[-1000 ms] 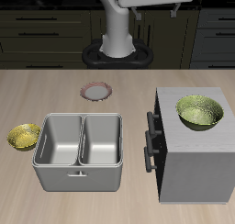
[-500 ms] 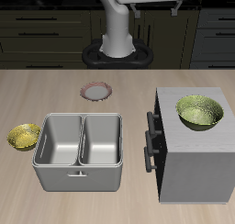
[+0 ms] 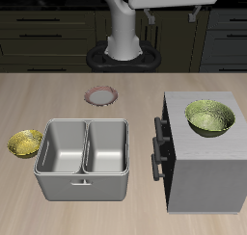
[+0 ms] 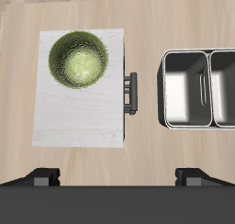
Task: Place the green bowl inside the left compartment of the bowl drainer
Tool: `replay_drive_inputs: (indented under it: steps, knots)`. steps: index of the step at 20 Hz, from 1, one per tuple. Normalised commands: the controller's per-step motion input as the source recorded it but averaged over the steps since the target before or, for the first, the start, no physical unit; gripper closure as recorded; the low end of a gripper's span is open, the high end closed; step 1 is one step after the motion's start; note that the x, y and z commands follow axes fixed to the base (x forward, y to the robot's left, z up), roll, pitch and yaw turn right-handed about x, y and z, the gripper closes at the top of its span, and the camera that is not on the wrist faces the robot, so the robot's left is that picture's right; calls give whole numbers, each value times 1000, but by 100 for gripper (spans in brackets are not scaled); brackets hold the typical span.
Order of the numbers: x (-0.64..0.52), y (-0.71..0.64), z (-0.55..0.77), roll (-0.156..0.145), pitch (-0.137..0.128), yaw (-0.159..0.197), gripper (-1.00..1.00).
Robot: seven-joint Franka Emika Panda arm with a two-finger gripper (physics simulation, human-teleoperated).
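The green bowl point(image 3: 211, 118) point(image 4: 79, 60) sits upright on top of a tall grey box point(image 3: 207, 176). The bowl drainer point(image 3: 83, 186) stands on the table beside that box, and both of its wells are empty. In the wrist view only part of the bowl drainer point(image 4: 168, 85) shows. My gripper point(image 3: 172, 15) point(image 4: 119, 177) hangs high above the table, farther back than the bowl. It is open, with the fingers wide apart and nothing between them.
The tall grey box point(image 4: 78, 113) has dark handles point(image 3: 157, 148) on the side facing the drainer. A small yellow bowl point(image 3: 25, 143) lies on the drainer's other side. A pink-rimmed plate point(image 3: 101, 95) lies farther back, before the robot's base.
The gripper has shifted a little sideways, toward the side where the box stands. Bowl, drainer and box have not moved.
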Motion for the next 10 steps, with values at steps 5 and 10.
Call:
replay_drive_inputs:
  steps: [5,10]
  knots:
    - [344,38,-3,-23,6,8,-100]
    - [269,-12,15,-24,2,-7,-100]
